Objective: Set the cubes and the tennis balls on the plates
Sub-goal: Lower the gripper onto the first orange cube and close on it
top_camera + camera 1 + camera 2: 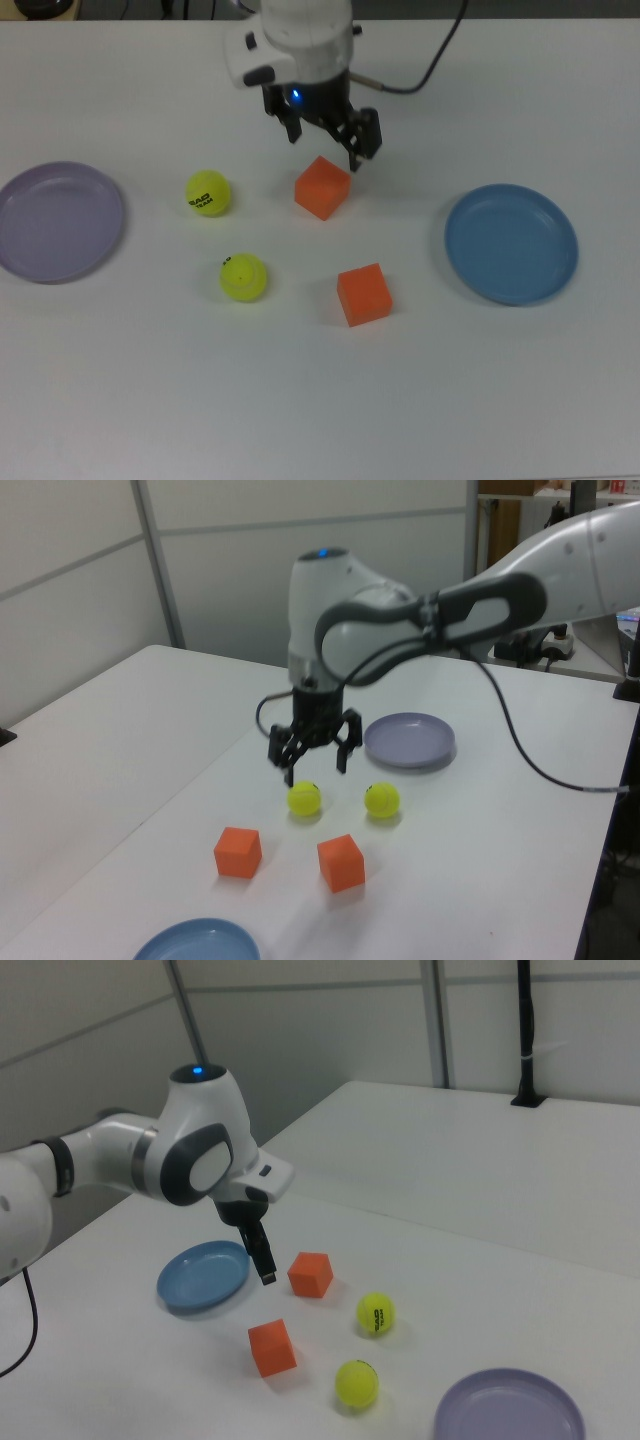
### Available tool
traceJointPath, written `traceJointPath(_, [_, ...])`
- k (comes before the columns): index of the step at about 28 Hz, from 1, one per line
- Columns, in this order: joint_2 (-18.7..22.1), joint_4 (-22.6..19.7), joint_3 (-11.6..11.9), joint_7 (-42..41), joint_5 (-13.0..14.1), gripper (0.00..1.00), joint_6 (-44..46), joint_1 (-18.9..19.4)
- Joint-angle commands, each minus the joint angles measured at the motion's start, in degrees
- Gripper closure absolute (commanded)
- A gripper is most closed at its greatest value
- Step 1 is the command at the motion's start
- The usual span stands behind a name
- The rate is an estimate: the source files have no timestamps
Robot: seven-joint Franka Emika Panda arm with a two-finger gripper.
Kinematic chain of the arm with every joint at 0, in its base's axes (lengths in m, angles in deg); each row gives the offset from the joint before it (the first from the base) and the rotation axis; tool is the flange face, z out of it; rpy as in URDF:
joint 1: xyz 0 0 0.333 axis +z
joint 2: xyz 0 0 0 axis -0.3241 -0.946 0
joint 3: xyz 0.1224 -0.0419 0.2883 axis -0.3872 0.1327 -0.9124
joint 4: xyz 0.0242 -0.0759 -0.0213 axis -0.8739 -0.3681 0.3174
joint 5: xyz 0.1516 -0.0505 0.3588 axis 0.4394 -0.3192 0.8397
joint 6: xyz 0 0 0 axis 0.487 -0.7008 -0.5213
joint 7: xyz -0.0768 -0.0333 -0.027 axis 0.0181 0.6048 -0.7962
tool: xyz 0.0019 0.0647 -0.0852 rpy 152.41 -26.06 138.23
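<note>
Two orange cubes lie mid-table: one (322, 187) (238, 852) (310, 1273) farther back in the top view, the other (364, 294) (341, 863) (272, 1348) nearer the front. Two yellow-green tennis balls (208, 193) (244, 277) (304, 799) (381, 800) (375, 1313) (357, 1383) rest to the top view's left of them. The lavender plate (60, 221) (409, 740) (510, 1408) and blue plate (511, 243) (198, 941) (203, 1273) lie at opposite ends, both bare. My gripper (325, 145) (313, 768) (264, 1265) hangs open and holds nothing, above the table, just behind the rear cube in the top view.
The white table (320, 400) carries only these objects. A black cable (430, 70) trails from the arm toward the table's back edge. A second white table (120, 720) adjoins on the left view's left.
</note>
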Motion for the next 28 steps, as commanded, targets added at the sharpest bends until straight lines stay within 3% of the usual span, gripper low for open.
traceJointPath(1, [-1.0, -5.1, -0.7, 7.6, -3.8, 0.0, -6.8, 1.4])
traceJointPath(6, [-1.2, -8.8, -0.7, 9.5, -4.6, 0.0, -9.3, 2.0])
traceJointPath(18, [-3.2, -10.5, -0.5, 9.4, -5.0, 0.0, -9.4, 1.4])
traceJointPath(28, [-3.8, -13.2, -0.5, 9.3, -7.2, 0.0, -9.6, 1.0])
